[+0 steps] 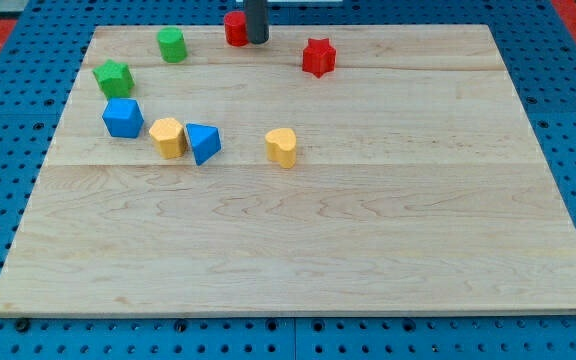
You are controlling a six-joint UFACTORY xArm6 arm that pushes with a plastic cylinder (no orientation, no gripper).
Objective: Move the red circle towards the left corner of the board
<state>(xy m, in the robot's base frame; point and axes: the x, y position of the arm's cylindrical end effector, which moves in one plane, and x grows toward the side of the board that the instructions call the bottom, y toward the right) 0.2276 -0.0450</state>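
The red circle (234, 28) is a short red cylinder at the view's top edge of the wooden board (298, 250), a little left of centre. My tip (257, 41) stands right against its right side, partly covering it. A red star (319, 57) lies to the right of the tip, apart from it.
A green cylinder (172, 44) sits left of the red circle, and a green star-like block (114, 77) lies lower left. A blue block (123, 117), a yellow block (167, 137), a blue triangle (203, 143) and a yellow heart-like block (281, 146) line the middle left.
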